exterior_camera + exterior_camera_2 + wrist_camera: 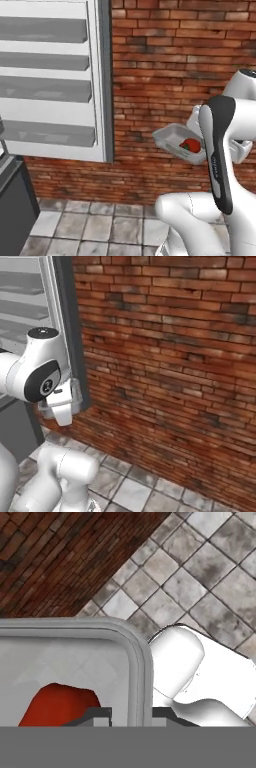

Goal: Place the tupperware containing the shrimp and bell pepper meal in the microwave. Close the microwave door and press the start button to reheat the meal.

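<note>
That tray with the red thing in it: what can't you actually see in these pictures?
- Tupperware, left base view: the arm covers its right end.
- Bell pepper, hand view: the bottom band cuts it off.
- Tupperware, right base view: mostly hidden behind the arm; contents unseen.
- Gripper: only fingertips visible, straddling the rim.

I see flat, even rendered light, no clear source. Brick wall (180,75) has dark mottled patches, no glare. Soft shadows under the shelves (45,60). Everything is low-res and slightly soft; floor tiles (210,577) are sharper in hand view.
</note>
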You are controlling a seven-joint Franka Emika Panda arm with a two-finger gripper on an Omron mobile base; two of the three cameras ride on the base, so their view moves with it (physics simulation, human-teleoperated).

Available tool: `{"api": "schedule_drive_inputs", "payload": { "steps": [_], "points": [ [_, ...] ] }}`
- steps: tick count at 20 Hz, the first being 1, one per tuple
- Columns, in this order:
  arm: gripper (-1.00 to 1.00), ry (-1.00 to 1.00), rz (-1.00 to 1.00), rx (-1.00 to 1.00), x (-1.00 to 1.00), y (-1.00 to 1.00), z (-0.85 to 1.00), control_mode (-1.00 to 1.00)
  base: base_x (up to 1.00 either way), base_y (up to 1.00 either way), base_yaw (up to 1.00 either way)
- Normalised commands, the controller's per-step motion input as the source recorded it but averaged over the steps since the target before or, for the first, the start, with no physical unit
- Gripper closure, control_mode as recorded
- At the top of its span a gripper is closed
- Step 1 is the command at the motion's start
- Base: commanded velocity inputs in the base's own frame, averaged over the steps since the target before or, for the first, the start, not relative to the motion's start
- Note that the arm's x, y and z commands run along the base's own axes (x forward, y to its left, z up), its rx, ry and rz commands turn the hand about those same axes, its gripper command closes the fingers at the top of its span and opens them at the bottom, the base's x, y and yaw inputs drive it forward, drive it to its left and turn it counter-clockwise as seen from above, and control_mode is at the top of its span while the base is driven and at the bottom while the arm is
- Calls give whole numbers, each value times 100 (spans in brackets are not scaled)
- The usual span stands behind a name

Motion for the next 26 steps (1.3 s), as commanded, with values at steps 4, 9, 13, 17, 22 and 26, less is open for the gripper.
{"api": "schedule_drive_inputs", "payload": {
  "steps": [4, 9, 13, 17, 22, 26],
  "points": [
    [100, 0, 0, 0, 0, 0, 0, 100, 100, 18, 18],
    [100, 0, 0, 0, 0, 0, 0, 100, 95, 0, 1],
    [100, 0, 0, 0, 0, 0, 0, 100, 27, 0, -74],
    [100, 0, 0, 0, 0, 0, 0, 100, 0, 16, -97],
    [100, 0, 0, 0, 0, 0, 0, 100, 0, 18, -98],
    [100, 0, 0, 0, 0, 0, 0, 100, 0, 17, -99]
  ]
}}
